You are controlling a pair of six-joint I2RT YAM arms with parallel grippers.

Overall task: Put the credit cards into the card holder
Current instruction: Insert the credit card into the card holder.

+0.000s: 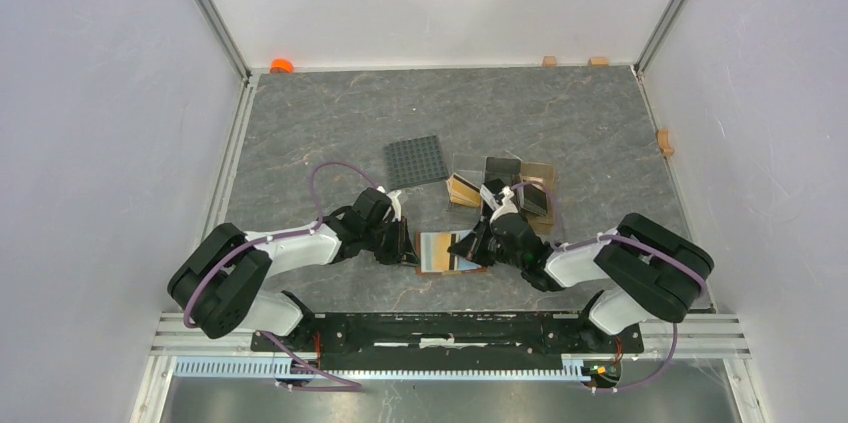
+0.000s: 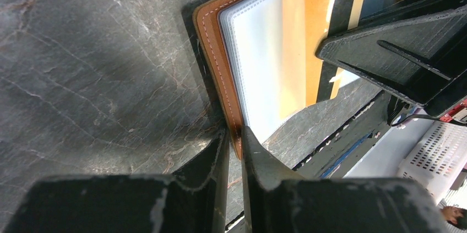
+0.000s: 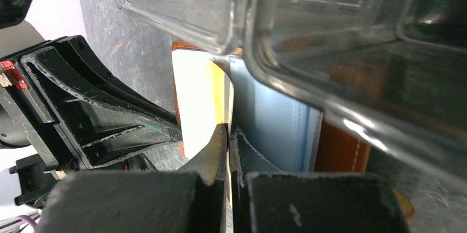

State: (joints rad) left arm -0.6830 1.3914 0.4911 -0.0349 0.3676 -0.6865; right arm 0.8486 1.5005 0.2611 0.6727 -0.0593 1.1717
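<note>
Status: card holder [image 1: 447, 251] lay open and flat on the tabletop [image 1: 560, 123], just on the arm-base side of the clear stand [image 1: 505, 188]. Left gripper [image 2: 235, 144] had its jaws almost together, pinching the holder's brown leather edge. Right gripper [image 3: 227, 134] was fully closed on the yellowish card [image 3: 201, 101], which we judged partly inside the plastic sleeve [image 2: 259, 62].

Risks as we saw them:
- Card corner could snag on the sleeve mouth, so the card bows or twists in the pinch.
- Left pinch held only a thin strip of leather. A hard push from the right could slide the holder out or drag it along.
- Right wrist sat very close under the stand, so any lift or swing there could knock it.

Orientation: the holder's long axis ran side to side, parallel to the stand's front, with its inner face up. The card's dark stripe ran across that axis, so we judged the card's long axis crosswise, with a long edge leading toward the left gripper.
</note>
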